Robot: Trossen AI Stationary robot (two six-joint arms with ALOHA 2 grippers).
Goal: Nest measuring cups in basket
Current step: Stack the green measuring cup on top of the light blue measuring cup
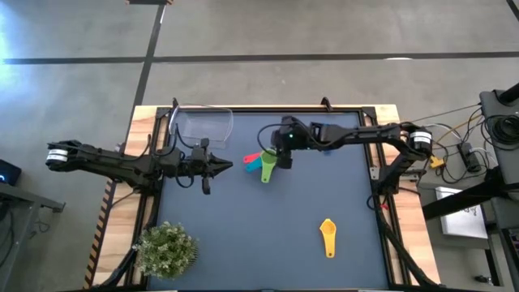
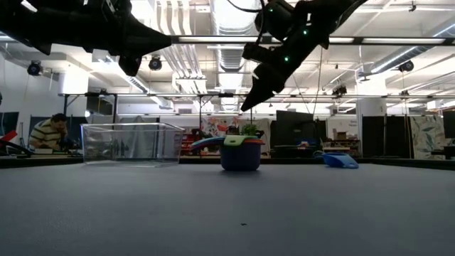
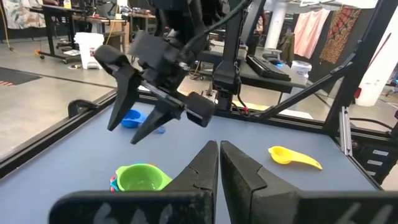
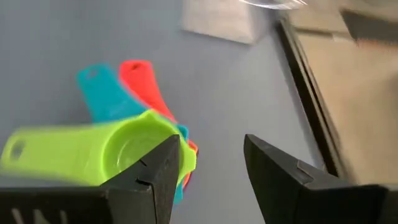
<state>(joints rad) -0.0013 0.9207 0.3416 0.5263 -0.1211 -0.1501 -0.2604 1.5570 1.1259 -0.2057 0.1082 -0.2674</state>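
At frame centre, the right gripper (image 1: 276,159), jaws apart, hangs above the stacked cups (image 1: 264,165); the green cup should be gripped squarely next.

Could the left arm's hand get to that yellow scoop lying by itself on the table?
Probably yes. The yellow scoop lies alone on bare table, nothing around it, and the left hand is shut and empty. It would be a long diagonal stretch, though; the right hand looks no closer.
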